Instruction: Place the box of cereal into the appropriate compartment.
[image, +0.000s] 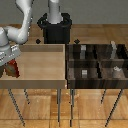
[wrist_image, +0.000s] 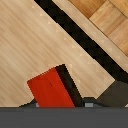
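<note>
- Exterior view: the tool (image: 10, 56) hangs at the near corner of the tray (image: 40, 75), on the exterior view's left, well apart from the bin (image: 97, 67).
- Right under the tool, touching it, sits the box (image: 12, 69), red and brown and tilted. It looks clamped between the fingers, though the contact itself is too small to make out.
- The bin's four cells lie far across from the tool; small grey blocks (image: 85, 73) sit in some of them.
- Wrist view: the box (wrist_image: 50, 89) shows a red face and a dark side edge, close against the tool, over the tray's pale floor (wrist_image: 35, 45).
- The fingers are mostly out of frame here.
- My guess: a light, stiff carton with smooth faces that could slip or swing. It is best pinched across the thin sides, near the middle.
</note>
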